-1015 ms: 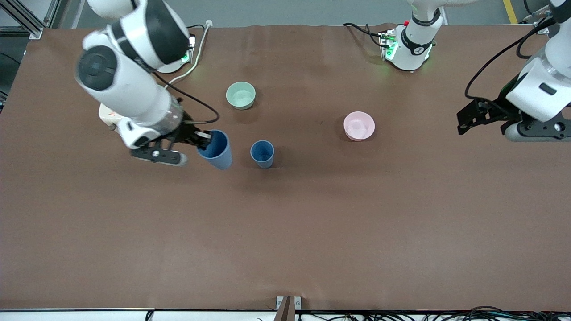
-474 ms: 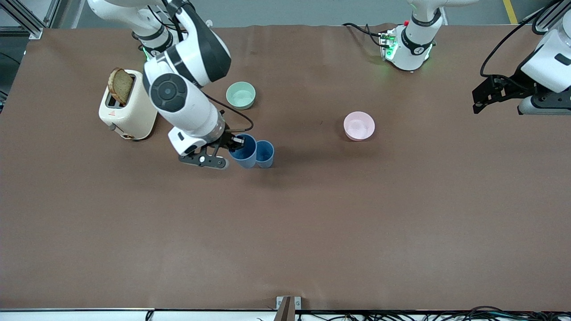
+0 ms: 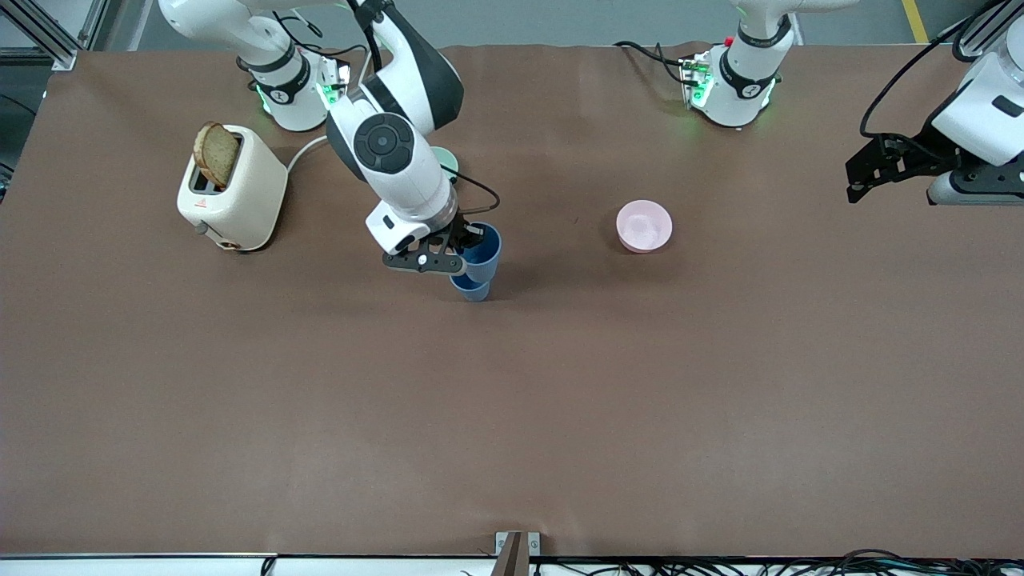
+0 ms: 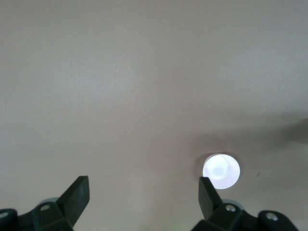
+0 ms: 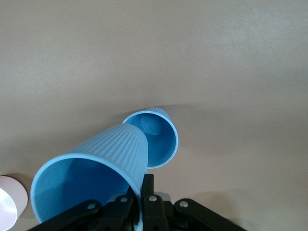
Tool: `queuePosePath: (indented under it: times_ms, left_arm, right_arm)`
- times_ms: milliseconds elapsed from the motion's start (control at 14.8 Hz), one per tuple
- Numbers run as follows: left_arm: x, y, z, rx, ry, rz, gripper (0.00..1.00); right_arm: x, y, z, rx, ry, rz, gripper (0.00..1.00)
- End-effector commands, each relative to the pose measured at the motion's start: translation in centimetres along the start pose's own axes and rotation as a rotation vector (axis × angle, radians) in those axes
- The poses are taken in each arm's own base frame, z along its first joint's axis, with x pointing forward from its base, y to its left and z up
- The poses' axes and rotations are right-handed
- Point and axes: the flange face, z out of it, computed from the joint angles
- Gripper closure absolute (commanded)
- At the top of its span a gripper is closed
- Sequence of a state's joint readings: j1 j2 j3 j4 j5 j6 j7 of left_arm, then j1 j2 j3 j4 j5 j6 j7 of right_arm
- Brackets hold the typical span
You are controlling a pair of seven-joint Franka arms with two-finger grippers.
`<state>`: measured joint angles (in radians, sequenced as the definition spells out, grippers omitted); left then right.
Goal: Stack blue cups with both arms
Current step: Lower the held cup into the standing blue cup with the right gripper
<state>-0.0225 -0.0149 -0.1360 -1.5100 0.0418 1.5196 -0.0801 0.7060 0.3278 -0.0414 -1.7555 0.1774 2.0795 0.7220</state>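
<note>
Right gripper clamped on rim of held blue cup, suspended tilted directly over standing blue cup near table middle. Left gripper spread wide, waiting over left arm's table end.

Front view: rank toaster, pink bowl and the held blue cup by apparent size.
1. toaster, clearly largest.
2. pink bowl and held blue cup, gripped by the right gripper: too alike to rank; the cup is raised, partly hidden.
</note>
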Motion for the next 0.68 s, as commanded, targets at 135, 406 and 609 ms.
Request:
queuePosePath:
  times_ms: [135, 406, 609]
  left_arm:
    - [-0.54, -0.38, -0.43, -0.003, 0.004, 0.009, 0.0]
    - [-0.5, -0.32, -0.35, -0.002, 0.003, 0.009, 0.0]
    - [-0.5, -0.32, -0.35, -0.002, 0.003, 0.011, 0.0]
  right_arm:
    - [-0.08, 2.12, 1.18, -0.046, 0.009, 0.009, 0.99]
    - [-0.05, 2.11, 1.26, -0.046, 0.009, 0.009, 0.99]
    - [-0.42, 1.81, 1.35, -0.049, 0.006, 0.002, 0.96]
